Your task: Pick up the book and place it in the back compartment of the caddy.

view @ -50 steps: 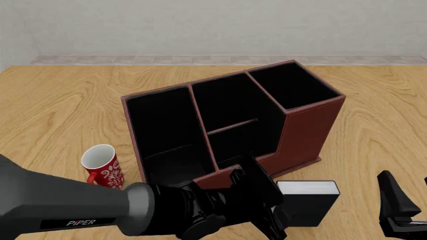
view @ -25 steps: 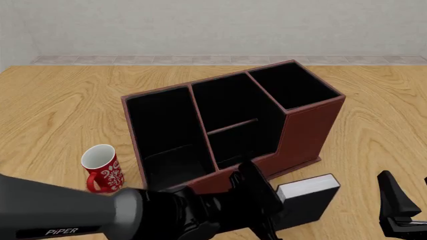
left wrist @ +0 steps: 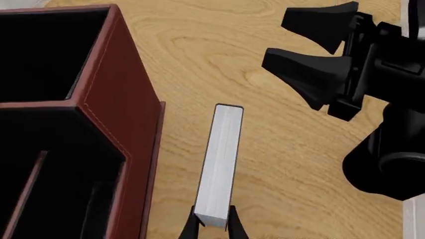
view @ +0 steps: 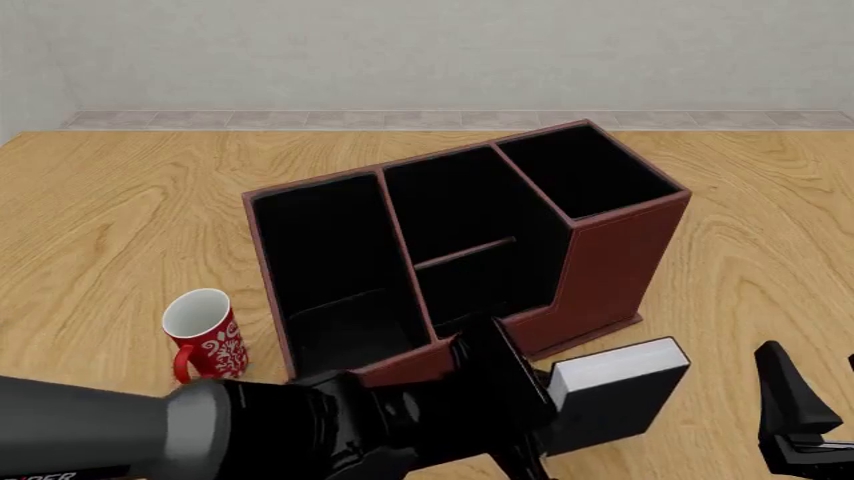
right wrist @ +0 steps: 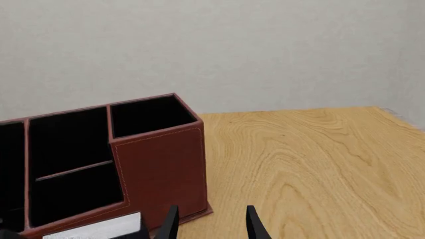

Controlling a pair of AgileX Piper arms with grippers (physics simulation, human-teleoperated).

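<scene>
The book (view: 617,388), black with white page edges, is tilted and lifted off the table just in front of the caddy (view: 621,255). My left gripper (view: 538,405) is shut on the book's end. In the left wrist view the book's pages (left wrist: 222,159) run away from the left gripper (left wrist: 214,230), alongside the caddy wall (left wrist: 123,129). The front compartment (view: 478,288) is the small black cell between the cross partition and the lower stepped wall. My right gripper (view: 801,425) hangs open at the near right, also seen open in its wrist view (right wrist: 211,225) and from the left wrist (left wrist: 275,40).
A red-and-white patterned mug (view: 204,336) stands upright to the left of the caddy. The caddy's taller end section (view: 585,172) is on the right; a long undivided section (view: 327,265) is on the left. Bare wooden table (view: 120,220) surrounds them.
The book has risen off the table and tilted, its far end higher. My left arm has moved up with it. The right arm has not moved.
</scene>
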